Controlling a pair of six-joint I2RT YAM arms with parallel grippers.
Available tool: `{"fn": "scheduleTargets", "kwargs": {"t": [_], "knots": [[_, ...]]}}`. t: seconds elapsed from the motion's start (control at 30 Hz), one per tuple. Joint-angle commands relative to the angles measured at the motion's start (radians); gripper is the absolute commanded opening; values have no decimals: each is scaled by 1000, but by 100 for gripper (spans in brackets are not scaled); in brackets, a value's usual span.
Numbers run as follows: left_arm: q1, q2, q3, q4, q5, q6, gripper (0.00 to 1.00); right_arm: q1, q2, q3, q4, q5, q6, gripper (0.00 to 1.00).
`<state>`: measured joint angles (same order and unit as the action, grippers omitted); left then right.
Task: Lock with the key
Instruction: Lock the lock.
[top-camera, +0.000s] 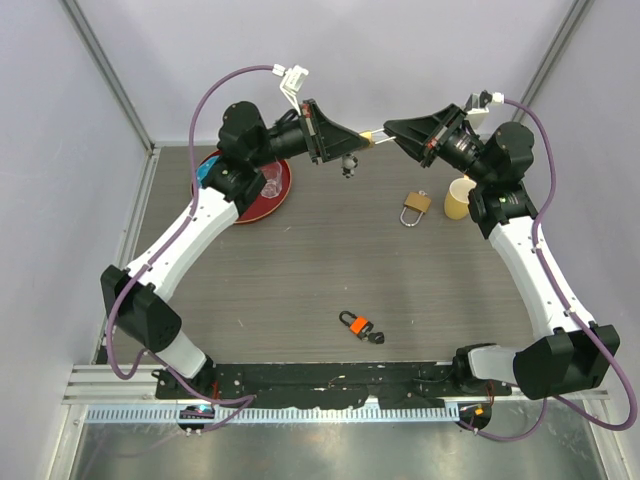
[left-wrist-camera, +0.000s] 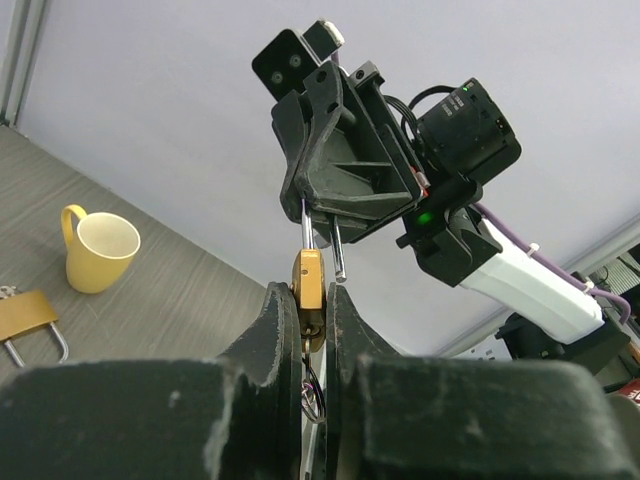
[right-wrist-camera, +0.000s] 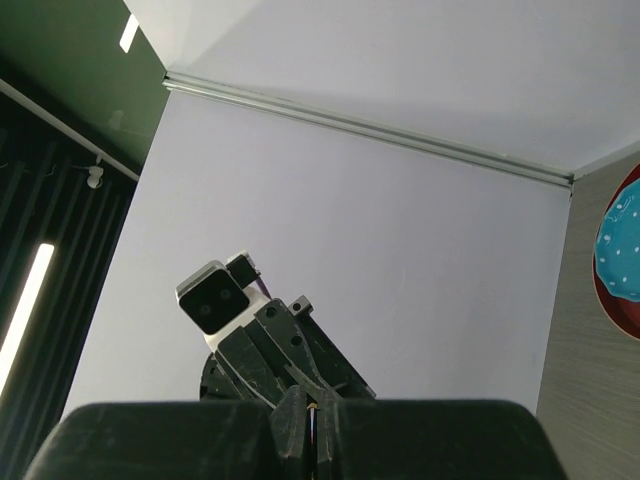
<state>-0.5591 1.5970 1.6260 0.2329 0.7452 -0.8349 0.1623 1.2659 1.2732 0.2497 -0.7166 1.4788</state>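
A small brass padlock (left-wrist-camera: 308, 280) is held in the air between both grippers, above the back of the table (top-camera: 300, 270). My left gripper (left-wrist-camera: 311, 297) is shut on the padlock's body. Its steel shackle (left-wrist-camera: 305, 228) stands open, with one leg's free end bare. My right gripper (top-camera: 392, 133) faces the left gripper (top-camera: 358, 138) and is shut on the shackle; in the right wrist view (right-wrist-camera: 308, 402) only a thin sliver shows between its fingers. A small dark charm hangs from the padlock's underside.
A larger brass padlock (top-camera: 415, 206) lies on the table beside a yellow mug (top-camera: 459, 198). A red plate (top-camera: 268, 190) sits at the back left under the left arm. A small black and orange lock (top-camera: 361, 325) lies near the front middle.
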Motion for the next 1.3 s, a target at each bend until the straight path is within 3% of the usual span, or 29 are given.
{"fn": "scheduleTargets", "kwargs": {"t": [0.0, 0.07, 0.1, 0.17, 0.2, 0.3, 0.4, 0.67, 0.83, 1.0, 1.27], "knots": [[-2, 4, 61, -22, -7, -4, 0, 0, -16, -1, 22, -24, -49, 11], [2, 7, 75, -41, -12, -3, 0, -1, -5, -2, 23, -53, -83, 20], [7, 11, 86, -53, -17, -4, 0, -1, -5, -2, 10, -60, -100, 34], [19, 12, 95, -70, -14, -9, 0, -1, -7, 5, -22, -60, -139, 48], [25, 12, 100, -84, -14, -7, 0, -1, -10, 9, -73, -58, -199, 60], [53, 8, 104, -122, 3, -9, 0, -1, -13, 26, -180, -55, -319, 75], [94, -6, 92, -167, 35, -12, 0, -3, -14, 35, -280, -53, -402, 82], [235, -118, -67, -254, 147, -29, 0, -3, 23, 60, -398, -106, -619, 83], [326, -206, -202, -257, 218, -73, 0, 25, 65, 61, -389, -170, -626, 82], [346, -284, -333, -257, 292, -107, 0, 88, 127, 75, -379, -218, -667, 70], [346, -354, -483, -187, 353, -171, 0, 189, 171, 103, -311, -277, -707, 66]]}}
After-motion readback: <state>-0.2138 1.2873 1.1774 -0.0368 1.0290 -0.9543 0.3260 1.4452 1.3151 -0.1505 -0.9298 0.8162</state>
